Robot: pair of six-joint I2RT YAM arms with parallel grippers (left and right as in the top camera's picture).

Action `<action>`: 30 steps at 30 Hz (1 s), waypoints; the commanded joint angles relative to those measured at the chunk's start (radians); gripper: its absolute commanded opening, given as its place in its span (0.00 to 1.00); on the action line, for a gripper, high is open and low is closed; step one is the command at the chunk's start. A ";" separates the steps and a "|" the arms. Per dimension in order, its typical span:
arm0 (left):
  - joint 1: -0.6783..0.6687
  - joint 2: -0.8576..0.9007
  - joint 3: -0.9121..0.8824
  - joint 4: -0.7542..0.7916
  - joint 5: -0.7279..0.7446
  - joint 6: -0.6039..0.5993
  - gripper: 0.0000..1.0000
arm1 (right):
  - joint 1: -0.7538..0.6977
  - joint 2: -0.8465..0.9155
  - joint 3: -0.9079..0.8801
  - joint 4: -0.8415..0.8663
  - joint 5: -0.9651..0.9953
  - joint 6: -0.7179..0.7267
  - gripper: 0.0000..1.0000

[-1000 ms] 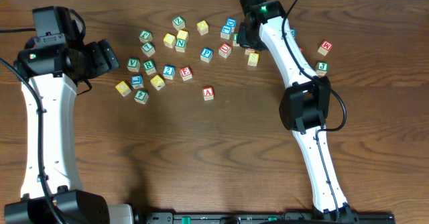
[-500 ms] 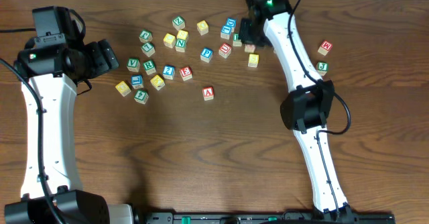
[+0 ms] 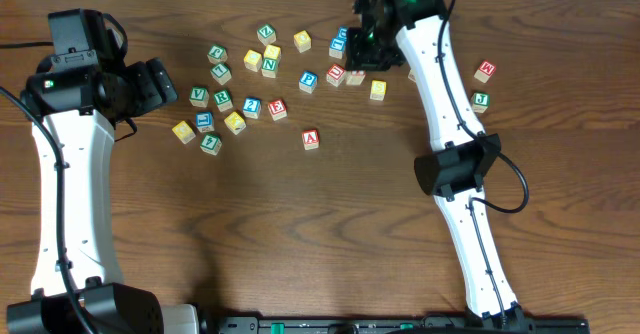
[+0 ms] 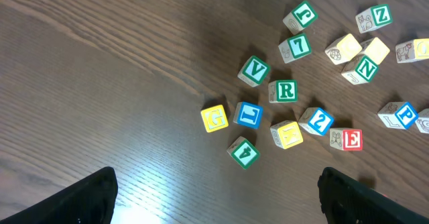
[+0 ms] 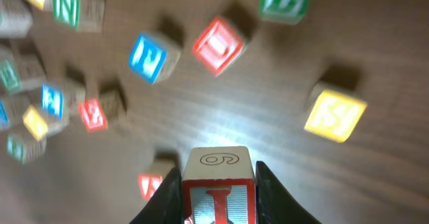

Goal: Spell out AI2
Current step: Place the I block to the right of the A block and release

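The blocks are small wooden cubes with pale bare edges and painted faces, scattered on a dark brown table (image 3: 300, 234) with fine straight grain.

My right gripper (image 5: 218, 200) is closed to 1 cube's width on the I block (image 5: 218, 177). The block shows a red I in a red frame on the face toward my camera and a thin outlined 6 or 9 on the face above it. My black fingers (image 5: 165, 197) press flat against 2 of its sides. From overhead this gripper sits near the table's 12 o'clock edge, and the I block shows at its fingertips.

The A block (image 3: 311, 139), red letter up, lies alone at 7 o'clock from my right gripper, well apart from the other cubes. The 2 block (image 4: 316, 121), with a blue numeral, lies in the cluster at 3 o'clock from my left gripper (image 3: 155, 84). A red E block (image 4: 347, 139) is just beside it at 4 o'clock. My left gripper is spread wide with nothing in it, and only its 2 dark tips show at the bottom corners of its camera.

Beyond the I block, all blurred, a yellow block (image 5: 335, 111) lies at 2 o'clock, a red block (image 5: 220, 46) at 12 and a blue block (image 5: 153, 58) at 11. From overhead, the red block sits near the line from my right gripper to the A block.
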State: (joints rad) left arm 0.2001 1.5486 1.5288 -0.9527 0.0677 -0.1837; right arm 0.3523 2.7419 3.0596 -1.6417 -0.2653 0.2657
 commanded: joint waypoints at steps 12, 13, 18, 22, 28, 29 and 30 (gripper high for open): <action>0.000 -0.005 0.026 0.012 -0.012 -0.006 0.95 | 0.135 -0.004 -0.235 -0.050 0.042 -0.095 0.17; 0.000 -0.005 0.026 0.013 -0.012 -0.006 0.95 | 0.145 -0.004 -0.244 -0.048 0.054 -0.095 0.17; 0.000 -0.005 0.026 0.013 -0.012 -0.006 0.95 | 0.191 -0.004 -0.261 -0.038 0.154 -0.053 0.17; 0.000 -0.005 0.026 0.013 -0.012 -0.006 0.95 | 0.222 -0.004 -0.261 -0.033 0.243 -0.015 0.22; 0.000 -0.005 0.026 0.012 -0.012 -0.006 0.95 | 0.251 -0.004 -0.293 0.010 0.267 0.004 0.25; 0.000 -0.005 0.026 0.012 -0.012 -0.006 0.95 | 0.254 -0.004 -0.304 0.018 0.267 0.008 0.25; 0.000 -0.005 0.026 0.012 -0.012 -0.006 0.95 | 0.257 -0.004 -0.312 0.023 0.272 0.014 0.25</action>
State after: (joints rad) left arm 0.2001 1.5486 1.5288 -0.9386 0.0677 -0.1837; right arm 0.5949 2.7419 2.7754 -1.6314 -0.0315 0.2485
